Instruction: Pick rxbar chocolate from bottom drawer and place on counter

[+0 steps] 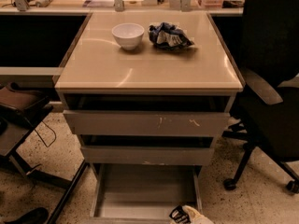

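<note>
Speckled terrazzo floor (266, 204), black office chair (275, 55)

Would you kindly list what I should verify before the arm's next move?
1. Lowest grey drawer pulled out: ok.
2. End effector at the drawer's front right corner: ok.
3. Small black white-marked wrapper securely held: cannot tell.
4. Glossy beige counter top has free front space: ok.
5. White bowl and crumpled blue-and-white bag stand at the back: ok.
6. Two upper grey drawers clear of the lift path: cannot tell.

Single camera, high frontal view, angled down over counter (140, 71) and bottom drawer (140, 190); tool (186, 215) at lower edge.
</note>
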Controlling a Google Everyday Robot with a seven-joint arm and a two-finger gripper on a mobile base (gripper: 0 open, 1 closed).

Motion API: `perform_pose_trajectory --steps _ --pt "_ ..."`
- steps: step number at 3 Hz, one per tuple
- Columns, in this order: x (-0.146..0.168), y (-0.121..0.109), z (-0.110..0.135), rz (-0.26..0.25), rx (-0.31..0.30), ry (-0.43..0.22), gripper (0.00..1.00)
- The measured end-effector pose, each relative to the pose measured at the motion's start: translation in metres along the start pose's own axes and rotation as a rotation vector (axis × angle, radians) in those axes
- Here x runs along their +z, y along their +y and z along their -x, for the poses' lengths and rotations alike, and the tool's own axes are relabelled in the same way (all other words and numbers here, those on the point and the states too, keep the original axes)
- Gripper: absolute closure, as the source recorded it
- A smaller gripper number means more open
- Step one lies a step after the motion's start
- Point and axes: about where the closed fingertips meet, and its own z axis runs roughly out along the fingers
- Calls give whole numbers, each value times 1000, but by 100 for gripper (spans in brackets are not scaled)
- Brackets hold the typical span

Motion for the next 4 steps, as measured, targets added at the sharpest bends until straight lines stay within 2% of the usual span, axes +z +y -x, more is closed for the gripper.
perform_pose_trajectory --steps 1,2,3,4 --pt "6 -2 4 25 -6 6 100" --pt "25 -33 34 64 -20 11 100" --pt "31 -84 107 84 0 -30 100" --pt "4 -126 182 45 13 -93 100"
